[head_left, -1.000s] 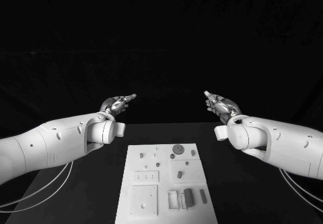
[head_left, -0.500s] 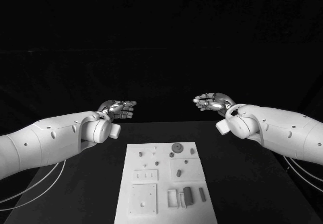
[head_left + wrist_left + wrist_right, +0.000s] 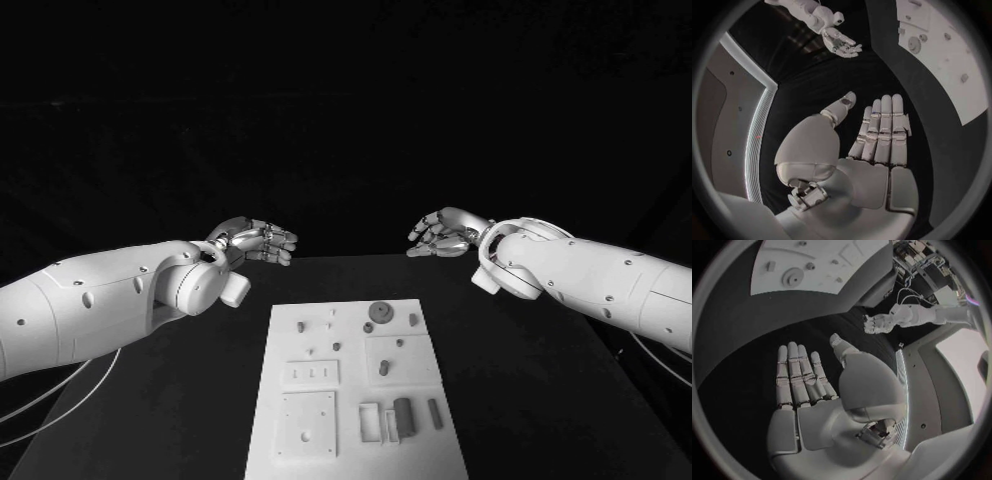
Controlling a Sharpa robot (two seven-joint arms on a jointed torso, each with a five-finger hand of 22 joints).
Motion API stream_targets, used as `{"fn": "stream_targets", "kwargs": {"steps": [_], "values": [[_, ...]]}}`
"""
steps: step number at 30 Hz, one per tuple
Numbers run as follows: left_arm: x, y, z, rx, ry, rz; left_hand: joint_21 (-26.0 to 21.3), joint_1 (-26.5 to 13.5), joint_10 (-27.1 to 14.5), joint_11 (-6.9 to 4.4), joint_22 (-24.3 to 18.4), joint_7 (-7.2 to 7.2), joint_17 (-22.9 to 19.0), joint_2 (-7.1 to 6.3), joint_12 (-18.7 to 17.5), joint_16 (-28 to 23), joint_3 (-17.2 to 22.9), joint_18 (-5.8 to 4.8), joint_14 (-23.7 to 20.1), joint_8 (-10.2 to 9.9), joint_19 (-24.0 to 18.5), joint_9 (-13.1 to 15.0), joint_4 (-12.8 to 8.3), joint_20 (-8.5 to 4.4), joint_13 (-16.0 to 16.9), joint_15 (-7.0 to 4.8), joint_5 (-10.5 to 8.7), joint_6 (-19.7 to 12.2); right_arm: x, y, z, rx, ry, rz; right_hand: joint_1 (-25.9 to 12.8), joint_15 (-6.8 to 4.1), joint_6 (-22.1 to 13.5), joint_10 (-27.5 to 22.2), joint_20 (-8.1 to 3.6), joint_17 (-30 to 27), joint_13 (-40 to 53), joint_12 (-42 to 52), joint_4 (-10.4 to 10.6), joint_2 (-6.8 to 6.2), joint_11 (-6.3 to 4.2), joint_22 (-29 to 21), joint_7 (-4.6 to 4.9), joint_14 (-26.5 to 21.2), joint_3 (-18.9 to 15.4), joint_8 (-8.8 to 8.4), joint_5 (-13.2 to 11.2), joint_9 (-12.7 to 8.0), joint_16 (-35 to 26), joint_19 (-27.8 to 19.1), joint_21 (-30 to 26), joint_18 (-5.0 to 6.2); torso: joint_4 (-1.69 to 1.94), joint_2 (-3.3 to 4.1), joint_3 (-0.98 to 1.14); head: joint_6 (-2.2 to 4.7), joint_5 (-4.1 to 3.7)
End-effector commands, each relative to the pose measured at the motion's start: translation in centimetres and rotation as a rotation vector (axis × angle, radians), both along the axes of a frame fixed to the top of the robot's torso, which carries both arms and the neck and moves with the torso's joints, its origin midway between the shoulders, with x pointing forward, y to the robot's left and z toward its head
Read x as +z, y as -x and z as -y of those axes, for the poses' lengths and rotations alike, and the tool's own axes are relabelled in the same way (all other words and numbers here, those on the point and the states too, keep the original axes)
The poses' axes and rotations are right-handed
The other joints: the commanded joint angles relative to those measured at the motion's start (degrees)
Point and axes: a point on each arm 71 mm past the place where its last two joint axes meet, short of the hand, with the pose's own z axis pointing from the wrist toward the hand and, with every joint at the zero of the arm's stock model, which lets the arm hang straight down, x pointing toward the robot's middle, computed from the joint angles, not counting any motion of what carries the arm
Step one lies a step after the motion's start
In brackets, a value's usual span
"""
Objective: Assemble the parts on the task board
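Observation:
The white task board (image 3: pixel 351 395) lies lengthwise in the middle of the black table. Several small grey parts are on it: a round disc (image 3: pixel 381 318) near the far end, a short peg (image 3: pixel 385 370) mid-board, and oblong blocks (image 3: pixel 404 420) toward the near end. My left hand (image 3: pixel 260 241) hovers beyond the board's far left corner, fingers extended, holding nothing. My right hand (image 3: pixel 444 232) hovers beyond the far right corner, also empty. In the wrist views the left hand (image 3: pixel 879 130) and the right hand (image 3: pixel 801 375) are flat, with the thumb apart. Both views show the board (image 3: pixel 967 95) (image 3: pixel 820 277).
Black table (image 3: pixel 173 400) extends on both sides of the board. Thin white cables (image 3: pixel 87 390) hang below my left arm. Each wrist view catches the opposite hand: the right hand (image 3: pixel 841 42) and the left hand (image 3: pixel 873 322), well apart above the table's far edge.
My right hand has dropped lower, and both hands have turned inward toward each other. They pointed up and away from the board before; now they hover just past its far end.

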Motion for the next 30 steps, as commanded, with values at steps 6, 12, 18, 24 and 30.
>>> {"fn": "stream_targets", "kwargs": {"steps": [6, 12, 18, 24, 30], "values": [[0.9, 1.0, 0.9, -0.098, -0.001, 0.017, 1.5, 0.6, 1.4, -0.28, 1.0, 0.01, 2.0, 0.02, -0.8, 1.4, 0.0, 0.56, 2.7, -0.7, 2.9, -0.7, 0.0, -1.32, 0.0, -1.08, 0.20, 1.2, 0.1, 0.3, -1.8, 0.136, 0.263, 0.158, -0.9, -8.28, 9.6, 11.2, -10.02, 13.1, 1.4, 0.9, -11.2, -0.41, -4.92, 7.2, 0.58, 26.2, 2.7, 0.10, 0.4, 1.2, 19.7, 26.7, 18.4, 1.98, 1.40, 2.26, 0.83, 0.11, -0.36], [1.7, 1.6, 1.1, -0.111, 0.008, 0.022, 1.5, 0.5, 1.5, -0.19, 1.2, 0.07, 2.4, -0.11, -1.3, 1.3, -0.1, 0.33, 2.7, -1.1, 3.0, -0.9, 0.1, -1.56, -0.1, -1.06, 0.20, 1.2, -0.1, 0.6, -3.4, 0.184, 0.362, 0.191, -3.6, -8.67, 11.4, 13.0, -12.93, 19.0, 1.7, -0.9, -14.8, -0.02, -5.17, 7.0, 0.01, 26.3, 6.7, -1.52, 0.3, 1.6, 28.4, 28.0, 28.1, 1.98, 2.58, 3.44, 1.08, 0.21, -1.00], [2.7, 1.9, 1.0, -0.106, 0.009, 0.036, 1.2, 0.4, 1.5, -0.08, 1.3, 0.15, 2.8, -0.30, -1.9, 0.8, -0.2, -0.10, 2.2, -1.5, 2.5, -1.2, 0.1, -1.76, -0.2, -0.81, 0.20, 1.3, -0.7, 1.3, -5.3, 0.228, 0.464, 0.234, -4.7, -8.60, 12.1, 13.6, -13.70, 20.2, 1.9, -2.7, -14.9, -0.60, -5.08, 6.9, -0.22, 26.1, 9.8, -2.78, 0.3, 2.0, 30.9, 26.6, 33.0, 1.98, 3.65, 4.77, 1.20, 0.62, -2.18], [3.0, 1.9, 1.0, -0.108, 0.009, 0.038, 1.2, 0.2, 1.5, -0.06, 1.4, 0.17, 2.9, -0.35, -2.0, 0.7, -0.2, -0.22, 2.2, -1.7, 2.5, -1.2, 0.2, -1.83, -0.2, -0.76, 0.20, 1.3, -1.7, 2.4, -7.1, 0.276, 0.501, 0.237, -5.9, -9.55, 11.9, 16.8, -13.67, 20.1, 3.6, -1.3, -14.8, -1.54, -6.14, 6.8, -0.03, 25.7, 10.2, -3.50, 0.3, 2.1, 31.0, 25.8, 34.0, 1.98, 4.04, 5.68, 1.27, 0.70, -2.45], [3.0, 2.0, 1.2, -0.114, 0.010, 0.034, 0.8, 0.2, 1.5, 0.07, 1.3, 0.25, 3.1, -0.42, -2.6, 0.1, -0.1, -0.61, 1.6, -2.0, 1.9, -1.4, 0.1, -1.95, -0.3, -0.47, 0.20, 1.3, -2.5, 3.6, -8.5, 0.317, 0.549, 0.225, -5.8, -9.62, 12.3, 17.0, -13.70, 20.0, 4.3, -1.3, -14.9, -1.65, -6.23, 6.7, -0.20, 25.6, 10.7, -3.55, 0.3, 2.3, 31.0, 25.4, 34.3, 1.98, 4.33, 6.40, 1.45, 0.46, -2.38]]}}
